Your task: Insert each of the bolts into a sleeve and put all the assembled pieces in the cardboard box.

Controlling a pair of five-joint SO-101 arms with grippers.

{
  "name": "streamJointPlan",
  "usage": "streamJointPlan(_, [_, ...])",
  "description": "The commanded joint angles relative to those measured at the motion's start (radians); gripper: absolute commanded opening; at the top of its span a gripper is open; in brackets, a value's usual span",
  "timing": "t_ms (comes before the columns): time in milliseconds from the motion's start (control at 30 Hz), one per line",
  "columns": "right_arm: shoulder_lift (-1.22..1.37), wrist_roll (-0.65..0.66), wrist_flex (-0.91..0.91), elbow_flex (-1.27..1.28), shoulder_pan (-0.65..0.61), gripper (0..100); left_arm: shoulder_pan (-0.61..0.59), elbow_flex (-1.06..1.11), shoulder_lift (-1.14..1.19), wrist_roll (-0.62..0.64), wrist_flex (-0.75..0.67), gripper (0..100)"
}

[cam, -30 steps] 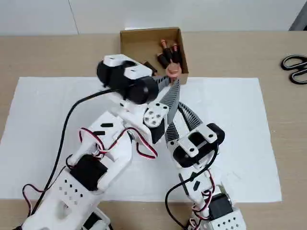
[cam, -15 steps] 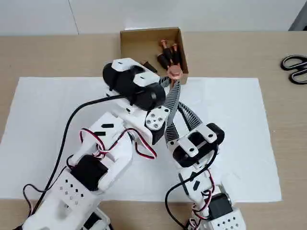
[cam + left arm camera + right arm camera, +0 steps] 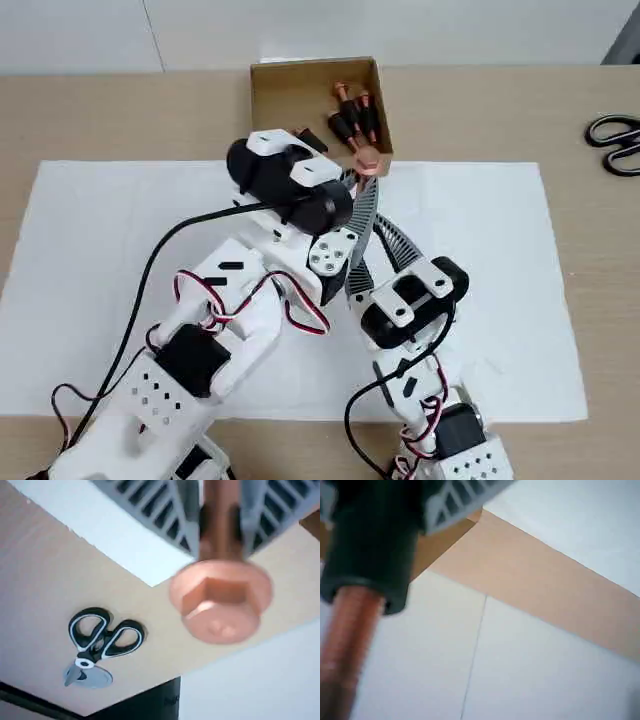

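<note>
A pale wooden counter (image 3: 120,110) lies under me, with a wide white paper sheet (image 3: 150,200) spread across the part closest to my bases. Both my arms stretch over that sheet, and their tips meet above its far edge.

My left claw (image 3: 220,545) is pinching the shaft of a copper hex-head bolt (image 3: 221,600) just behind the head, with a grey ribbed finger (image 3: 150,510) on each side. My right claw (image 3: 380,505) is clamped on a black cylindrical sleeve (image 3: 370,550), and a copper shaft (image 3: 345,655) sticks out of the sleeve's end. From above, the bolt's head (image 3: 366,160) sits right at the near right corner of the open brown cardboard box (image 3: 285,95). I cannot tell whether it touches the rim.

Inside the box, several copper bolts already in black sleeves (image 3: 350,110) lie close together along the right wall. Well off to the right, on bare wood, rests a pair of black-handled scissors (image 3: 615,140).
</note>
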Motion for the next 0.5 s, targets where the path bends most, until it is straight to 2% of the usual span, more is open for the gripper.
streamJointPlan(0, [-0.024, 0.003, -0.015, 0.006, -0.005, 0.4, 0.002, -0.007, -0.031, -0.002, -0.034, 1])
streamJointPlan(67, [-0.024, 0.003, -0.015, 0.006, -0.005, 0.4, -0.020, -0.007, -0.031, -0.003, -0.032, 3])
streamJointPlan(267, [-0.024, 0.003, -0.016, 0.006, -0.005, 0.4, -0.049, -0.007, -0.031, -0.002, 0.095, 22])
streamJointPlan(467, [-0.024, 0.003, -0.019, 0.006, -0.005, 0.4, -0.049, -0.008, -0.031, -0.002, 0.110, 24])
